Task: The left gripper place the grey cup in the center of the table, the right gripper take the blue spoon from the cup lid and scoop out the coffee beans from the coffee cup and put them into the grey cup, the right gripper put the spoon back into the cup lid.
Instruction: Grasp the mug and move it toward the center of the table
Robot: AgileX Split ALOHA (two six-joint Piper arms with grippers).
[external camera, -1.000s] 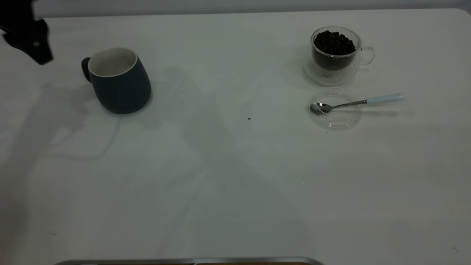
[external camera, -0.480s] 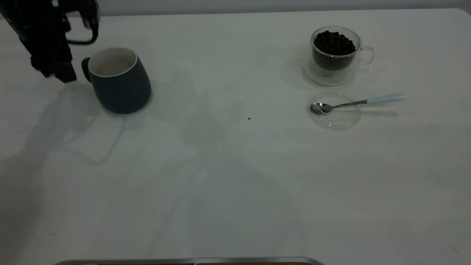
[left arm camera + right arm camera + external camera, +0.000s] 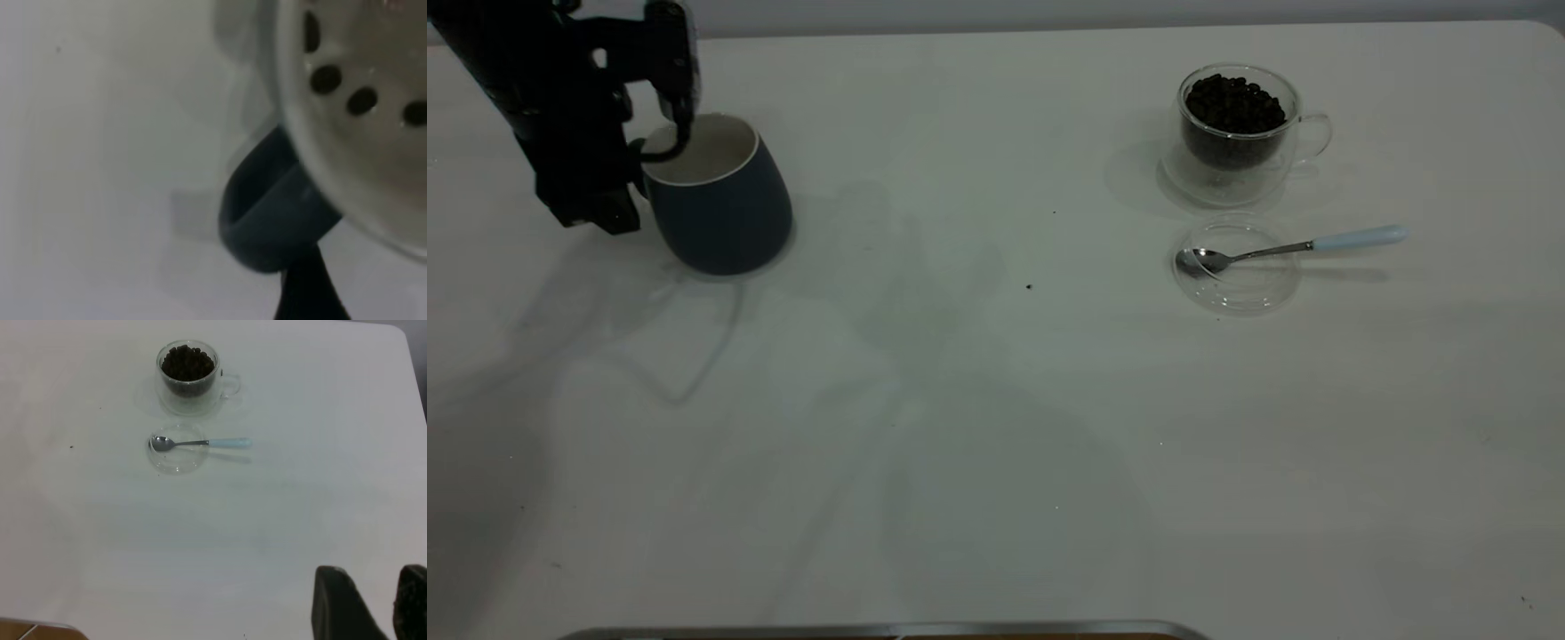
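The task has barely begun, judging from how things lie. The grey cup (image 3: 716,194) stands near the far left corner of the surface (image 3: 996,427), well apart from the centre where it belongs, so even the first step is not yet done. The left gripper (image 3: 660,133) is at the cup's handle side, both fingers outside the cup, down by the handle; the jaws look open around the handle and not closed down on it (the left wrist view is too close to settle this). Toward the far right corner the coffee cup (image 3: 1236,133) sits full of coffee beans (image 3: 1234,102), and just in front of it lies the clear cup lid (image 3: 1236,267) with the blue spoon (image 3: 1294,247) resting across it, bowl in the lid and handle pointing toward the right edge. Neither looks touched. The right gripper (image 3: 373,607) hangs well back from these things, near the right front of the surface, jaws released and holding nothing. Left to do: move the cup, scoop and tip the beans, return the spoon.
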